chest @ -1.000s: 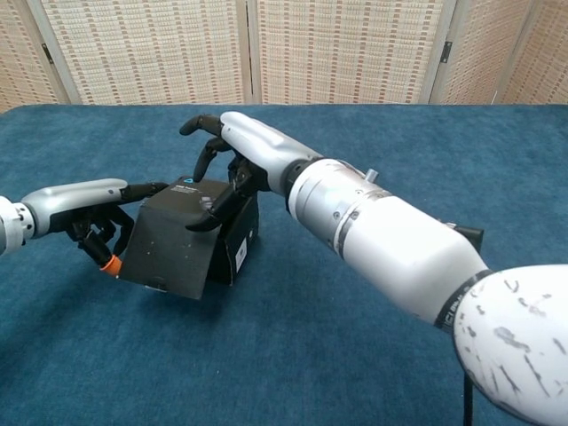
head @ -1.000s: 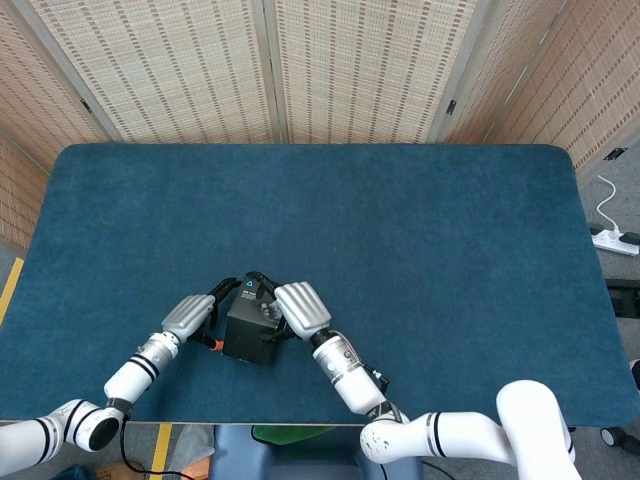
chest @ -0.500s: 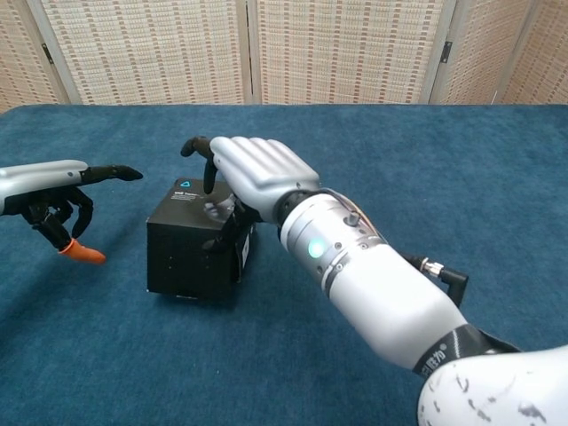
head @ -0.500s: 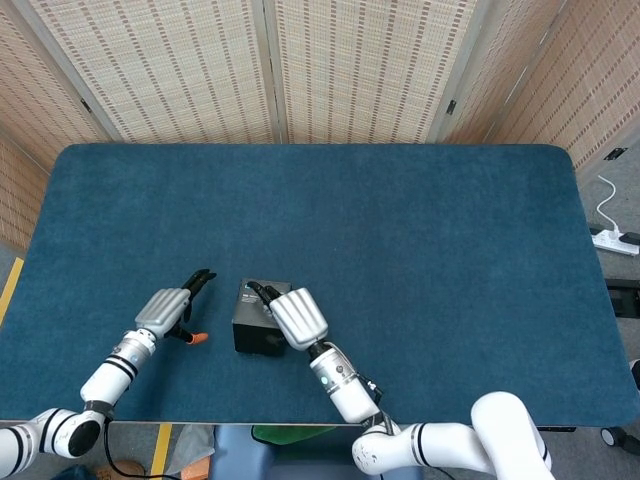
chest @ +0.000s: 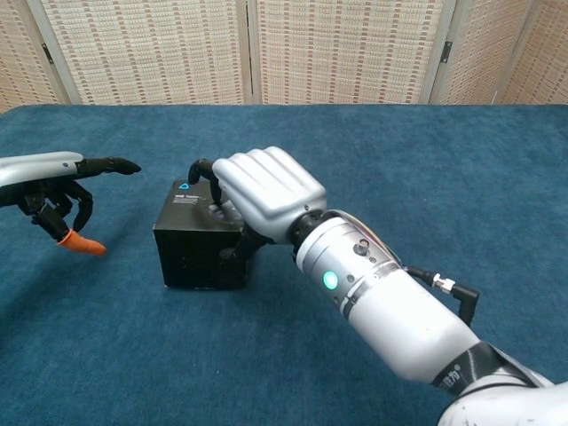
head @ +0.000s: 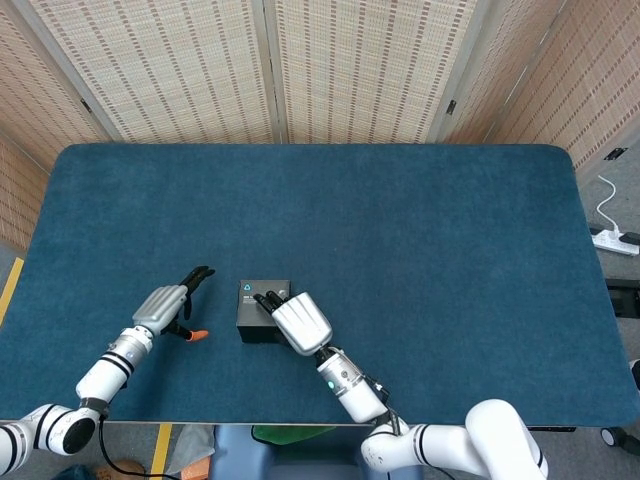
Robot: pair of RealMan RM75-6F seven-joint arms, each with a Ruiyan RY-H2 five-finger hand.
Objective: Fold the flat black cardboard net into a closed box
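Evidently the black cardboard box now sits squarely on the blue table mat, in the lower left-centre of the head view, where a second ago it was tipped up on an edge between both hands. The left hand has pulled away since then and hangs to the left of the box, clear of it, holding nothing; in the chest view one finger points forward while the rest curl under, an orange fingertip cap lowest. The right hand has settled over the top of the box, palm down, its dark fingertips pressing on the lid near the small printed triangle; it presses rather than clasps.

That change suggests the folding is close to done: the box reads as closed on the faces that show, and the right hand looks to be seating the top panel. Whether the far side or the flap under the palm is fully tucked cannot be told from here.

The box lies in the lower middle of the mat in the head view, so there is a fair margin toward the robot. A wide bare stretch of mat opens to the upper right of the frame, and the gap between box and left hand leaves room for that hand to return.
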